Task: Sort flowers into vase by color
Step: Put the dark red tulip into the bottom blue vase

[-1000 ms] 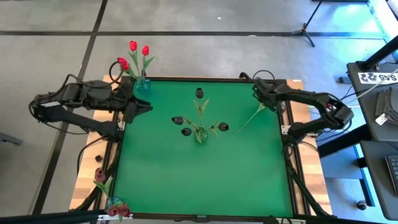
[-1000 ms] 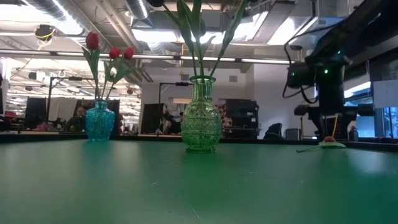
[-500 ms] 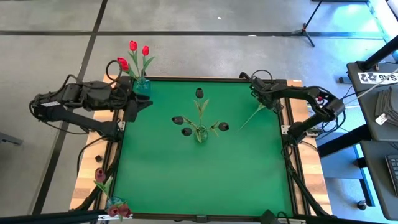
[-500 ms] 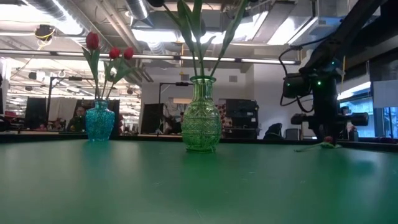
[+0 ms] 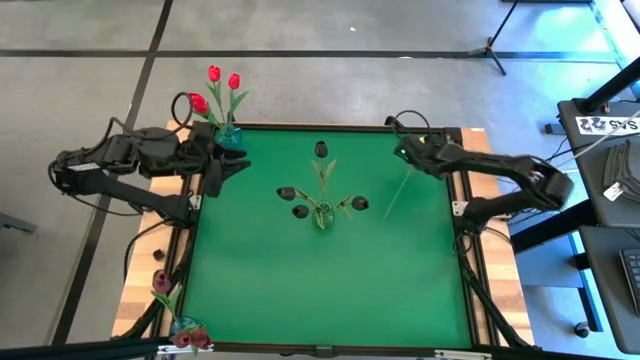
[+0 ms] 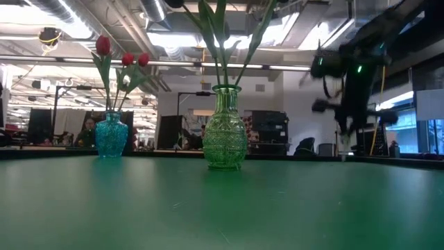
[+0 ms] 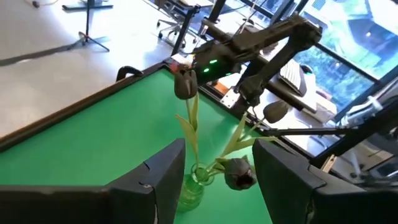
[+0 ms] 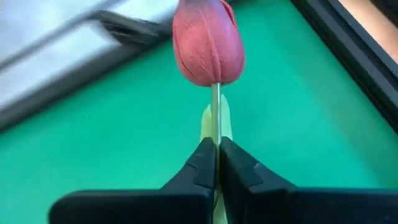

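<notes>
The right gripper [image 8: 217, 163] pinches a red tulip's [image 8: 209, 41] stem just below its head at the table's [image 5: 330, 280] far right corner; the stem trails toward the centre, and the blue vase [image 5: 229, 135] of red tulips stands at the far left corner beside the part-open left gripper [image 5: 236, 165].

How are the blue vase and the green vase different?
The blue vase is turquoise and holds bright red tulips; the green vase holds near-black ones. The blue vase stands at the mat's far left corner; the green vase stands in the middle. Both are upright patterned glass.
</notes>
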